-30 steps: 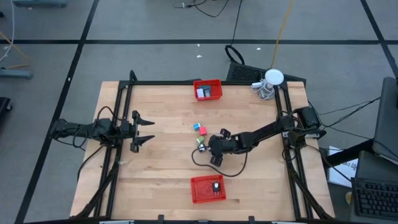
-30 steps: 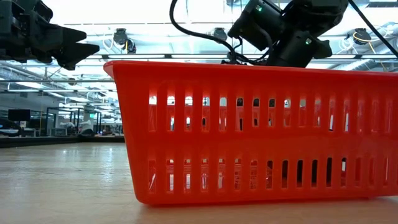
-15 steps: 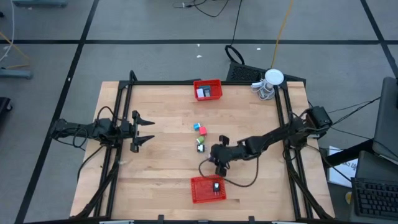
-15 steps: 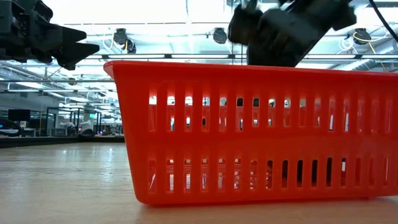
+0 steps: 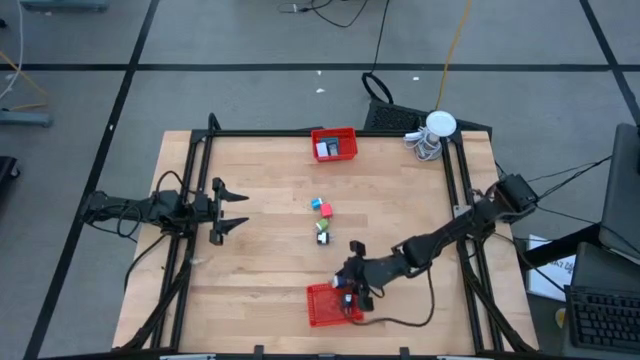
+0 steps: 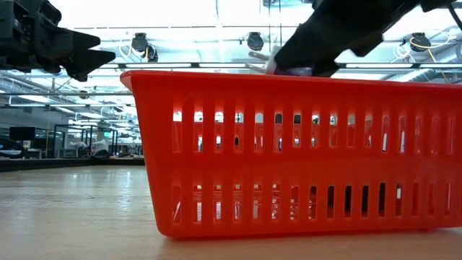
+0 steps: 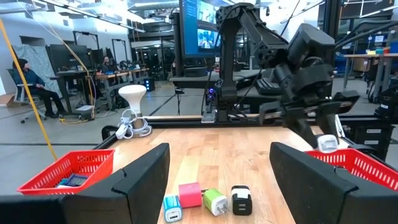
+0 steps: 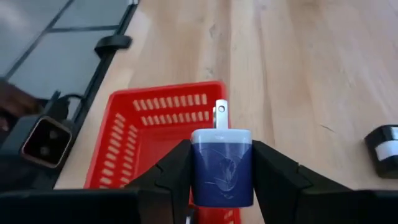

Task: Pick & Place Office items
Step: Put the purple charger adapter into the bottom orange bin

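Desk mostly open; clutter at centre and lower centre.
Right pincer (image 5: 350, 287) and its arm block the lower-centre basket (image 5: 322, 309) from the right. Small items (image 5: 321, 218) sit mid-frame; second basket (image 5: 334, 144) at top centre. Left pincer (image 5: 236, 210) parked left; bare desk (image 5: 250, 280) lower left and upper right is passable.

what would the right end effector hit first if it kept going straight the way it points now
Most likely the red mesh plastic basket at the table's near edge. The right end effector, shut on a blue plug-in charger block, points down over it. Depth is unclear, so it might reach the basket's floor or its rim.
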